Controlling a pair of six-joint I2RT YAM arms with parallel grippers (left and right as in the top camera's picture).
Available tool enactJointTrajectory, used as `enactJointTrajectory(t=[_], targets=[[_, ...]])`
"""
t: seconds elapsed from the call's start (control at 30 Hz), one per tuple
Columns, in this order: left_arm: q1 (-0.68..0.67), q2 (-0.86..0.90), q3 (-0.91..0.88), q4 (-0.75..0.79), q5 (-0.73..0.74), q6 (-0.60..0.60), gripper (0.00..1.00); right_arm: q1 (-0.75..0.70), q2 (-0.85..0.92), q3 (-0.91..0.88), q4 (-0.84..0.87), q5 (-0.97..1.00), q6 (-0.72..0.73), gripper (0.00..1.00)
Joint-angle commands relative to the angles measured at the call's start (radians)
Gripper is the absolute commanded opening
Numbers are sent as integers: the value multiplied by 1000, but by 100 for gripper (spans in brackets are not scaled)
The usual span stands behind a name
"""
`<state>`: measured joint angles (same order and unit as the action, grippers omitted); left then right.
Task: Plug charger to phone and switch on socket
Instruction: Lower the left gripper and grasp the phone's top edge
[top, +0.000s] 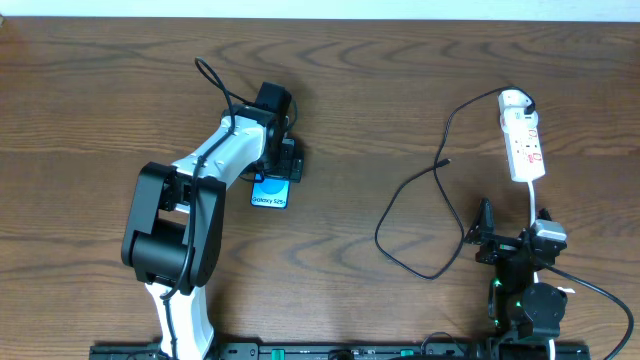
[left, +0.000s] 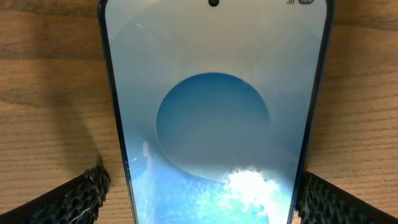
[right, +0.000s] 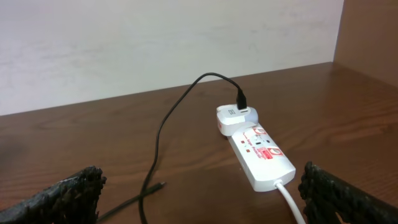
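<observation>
Nearest the front edge, on the right, found the right gripper (right: 200, 180) spread wide and holding nothing, facing across the table (top: 100, 100) toward the socket (top: 522, 140). Just beyond, traced the charger (top: 410, 190) looping loosely over the wood, with its free tip (top: 445, 161) well apart from the phone (top: 269, 192). Further left, saw the phone lying flat, blue screen up, straddled by the left gripper (left: 202, 183), fingers (left: 81, 193) wide on either side and perhaps clear of its edges, though too close to judge. Farthest back on the right, noted the socket lying lengthwise, with the charger's other end in a white adapter (right: 231, 117) at its far end and a white cord (right: 287, 198) leaving its near end.
</observation>
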<state>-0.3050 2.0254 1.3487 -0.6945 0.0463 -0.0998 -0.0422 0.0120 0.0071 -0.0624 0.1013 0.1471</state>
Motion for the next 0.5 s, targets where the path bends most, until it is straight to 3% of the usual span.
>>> enactJointTrajectory(t=[0.0, 0.3, 0.47], targets=[[0, 17, -8, 3, -2, 9, 98, 6, -3, -2, -2, -3, -14, 99], [0, 17, -8, 5, -2, 9, 99, 6, -3, -2, -2, -3, -14, 99], [0, 17, -8, 5, -2, -11, 93, 6, -3, -2, -2, -3, -14, 99]])
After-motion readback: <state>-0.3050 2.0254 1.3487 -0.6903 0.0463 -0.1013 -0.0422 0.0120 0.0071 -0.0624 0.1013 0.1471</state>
